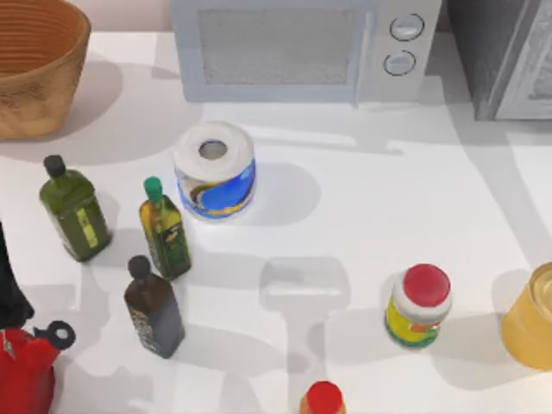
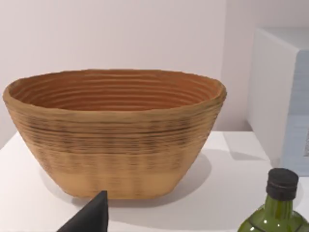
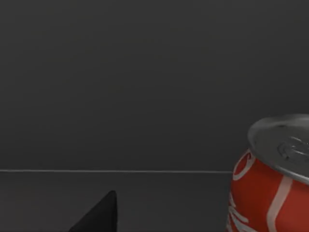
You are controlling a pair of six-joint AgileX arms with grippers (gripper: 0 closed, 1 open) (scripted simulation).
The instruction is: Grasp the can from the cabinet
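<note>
A red can (image 3: 270, 188) with a silver lid and white lettering stands upright on the dark grey floor of the cabinet in the right wrist view. A dark tip of my right gripper (image 3: 99, 215) shows low in that view, apart from the can and with nothing against it. From above, the grey cabinet (image 1: 509, 60) stands at the back right corner of the table. My left gripper (image 2: 89, 217) shows as a dark tip in front of a woven basket (image 2: 116, 130), holding nothing that I can see.
On the table stand a white microwave (image 1: 302, 47), the basket (image 1: 34, 65), a paper roll (image 1: 214, 168), three dark bottles (image 1: 76, 211) (image 1: 164, 231) (image 1: 153, 306), a red-lidded jar (image 1: 420, 306), a yellow container (image 1: 535, 319), a red cap (image 1: 323, 398) and a red kettle (image 1: 26, 366).
</note>
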